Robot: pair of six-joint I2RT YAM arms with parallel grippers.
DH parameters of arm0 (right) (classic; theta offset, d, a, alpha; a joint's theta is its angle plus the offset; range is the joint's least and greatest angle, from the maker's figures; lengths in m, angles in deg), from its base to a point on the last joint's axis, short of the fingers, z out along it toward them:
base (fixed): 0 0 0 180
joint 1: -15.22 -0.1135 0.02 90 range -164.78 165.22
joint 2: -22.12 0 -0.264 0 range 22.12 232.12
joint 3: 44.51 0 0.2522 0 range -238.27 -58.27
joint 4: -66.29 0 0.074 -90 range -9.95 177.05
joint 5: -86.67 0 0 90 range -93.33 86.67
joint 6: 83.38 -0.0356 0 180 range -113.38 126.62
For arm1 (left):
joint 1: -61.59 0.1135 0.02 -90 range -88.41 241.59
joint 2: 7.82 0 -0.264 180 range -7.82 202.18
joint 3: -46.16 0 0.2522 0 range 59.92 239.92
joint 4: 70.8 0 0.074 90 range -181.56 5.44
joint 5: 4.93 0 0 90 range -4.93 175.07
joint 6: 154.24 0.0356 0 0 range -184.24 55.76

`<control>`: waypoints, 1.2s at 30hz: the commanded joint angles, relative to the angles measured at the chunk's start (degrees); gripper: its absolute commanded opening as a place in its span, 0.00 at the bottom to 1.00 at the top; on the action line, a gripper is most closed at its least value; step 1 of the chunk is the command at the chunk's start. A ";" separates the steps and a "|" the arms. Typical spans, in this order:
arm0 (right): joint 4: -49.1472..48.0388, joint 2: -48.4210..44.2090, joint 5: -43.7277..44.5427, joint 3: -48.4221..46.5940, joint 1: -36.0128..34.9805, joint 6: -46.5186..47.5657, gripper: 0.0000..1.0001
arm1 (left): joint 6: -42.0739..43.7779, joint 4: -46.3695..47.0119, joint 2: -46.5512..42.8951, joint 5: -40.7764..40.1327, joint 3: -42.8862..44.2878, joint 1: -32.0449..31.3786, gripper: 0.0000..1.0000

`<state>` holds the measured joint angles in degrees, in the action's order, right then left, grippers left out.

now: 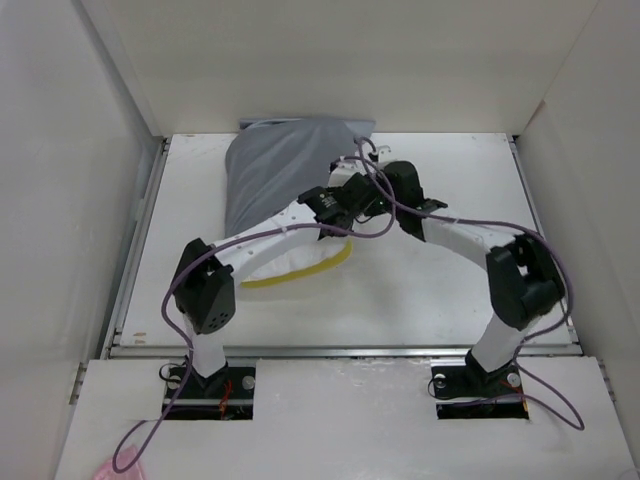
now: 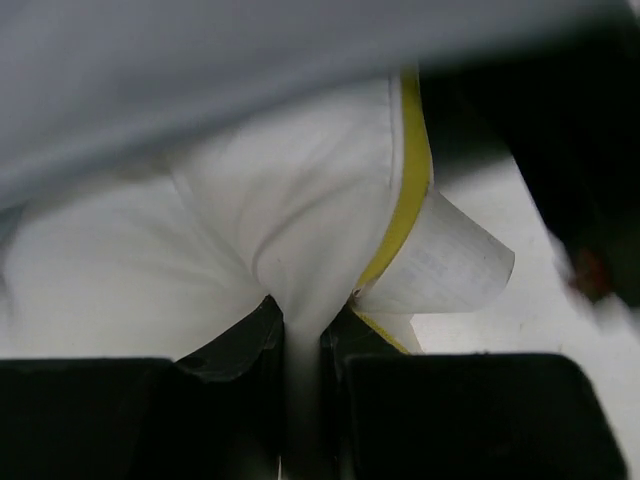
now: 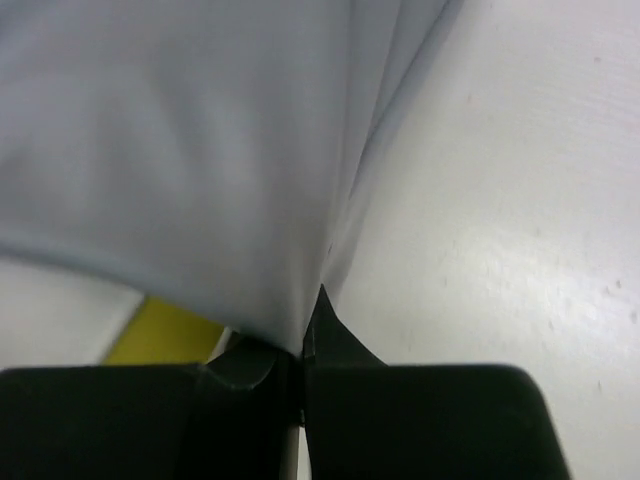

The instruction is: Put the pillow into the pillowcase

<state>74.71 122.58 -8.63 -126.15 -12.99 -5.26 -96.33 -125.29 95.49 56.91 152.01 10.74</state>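
The pillow (image 1: 293, 262) lies on the white counter (image 1: 440, 290), left of centre and toward the far side; most of it sits inside the pillowcase (image 1: 280, 170), a wrinkled grey sack whose far end reaches the back wall (image 1: 330, 60) of the enclosure; only the near end of the pillow sticks out, a white strip edged by a curved yellow band (image 1: 305, 272) facing the arm bases.

Both arms reach inward and meet over the mouth of the pillowcase, their wrists close together just right of the grey cloth.

In the left wrist view, the left end effector (image 2: 300, 338) is closed on the pillow; a fold of white fabric is pinched between the two dark fingers (image 2: 240, 345) and bulges up above them; the yellow band runs up just to the right of the pinch, and a small white tag (image 2: 445, 265) juts out beside it; the grey pillowcase hangs blurred across the top of that view, above the white fabric.

In the right wrist view, the right end effector (image 3: 300, 350) is closed on the pillowcase; the grey cloth narrows to a pleat that disappears between the shut fingers, and it spreads wide over the left and upper part of the view; a patch of the yellow band shows below the cloth at the lower left; bare counter fills the right side.

Whether the right fingers catch only the grey cloth or also a layer of the pillow beneath cannot be told.
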 commanded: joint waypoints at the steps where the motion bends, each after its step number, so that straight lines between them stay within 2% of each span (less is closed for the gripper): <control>1: 3.13 -14.57 -4.36 7.37 -2.90 0.89 0.00 | -3.31 3.91 5.40 -6.46 9.12 5.14 0.00; 2: 8.19 -17.38 -5.85 8.63 -2.91 0.89 0.00 | -6.02 3.03 7.24 -7.25 11.33 5.84 0.00; 3: 10.59 -22.80 -7.34 9.86 -3.95 0.89 0.00 | -7.27 2.24 10.57 -8.65 13.27 6.46 0.00; 6: 17.72 -31.61 -13.75 12.77 -7.03 -1.29 0.00 | -11.31 -1.97 14.46 -12.69 19.25 7.52 0.00; 9: 21.16 -36.55 -20.01 13.82 -8.79 -2.79 0.00 | -14.22 -1.64 15.78 -12.81 18.57 7.52 0.00; 13: 24.67 -36.49 -16.77 13.82 -8.80 -3.77 0.00 | -14.22 2.58 14.12 -7.28 13.21 8.05 0.00; 15: 26.17 -35.08 -12.13 12.60 -8.80 -3.06 0.00 | -13.00 3.81 11.22 -5.51 9.79 7.53 0.20; 17: 28.28 -33.59 -8.87 11.72 -8.80 -3.06 0.00 | -11.33 4.34 7.64 -4.88 7.15 6.56 0.57; 18: 28.98 -33.58 -5.54 10.84 -8.27 -3.06 0.00 | -10.63 4.34 6.31 -4.88 4.35 4.64 0.82; 19: 30.20 -32.54 -4.64 10.84 -7.49 -3.06 0.00 | -9.05 4.34 4.99 -4.28 2.76 3.58 0.88; 22: 30.22 -31.38 -4.54 10.22 -5.20 -2.45 0.00 | -7.02 4.34 -0.55 -1.11 -3.56 -0.64 0.93; 25: 30.22 -30.86 -5.16 10.22 -3.97 -1.40 0.00 | -7.01 2.51 -6.87 1.44 -9.36 -4.16 0.94; 27: 30.22 -30.33 -5.77 10.22 -3.26 -1.39 0.00 | -7.72 2.50 -10.21 4.41 -12.10 -5.48 0.94; 28: 30.22 -30.33 -5.77 10.22 -2.65 -0.78 0.00 | -9.20 1.98 -13.45 4.95 -13.24 -7.23 0.98; 29: 30.22 -30.33 -6.30 10.22 -2.64 -0.78 0.00 | -9.21 1.97 -14.96 5.66 -15.26 -8.12 0.98; 36: 30.22 -30.24 -9.11 10.22 -1.51 0.37 0.00 | -13.52 0.39 -26.13 7.76 -18.78 -13.05 1.00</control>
<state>106.36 93.18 -16.20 -112.84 -15.50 -6.51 -107.61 -122.60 74.64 63.09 134.66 -1.37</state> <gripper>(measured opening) 0.025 0.997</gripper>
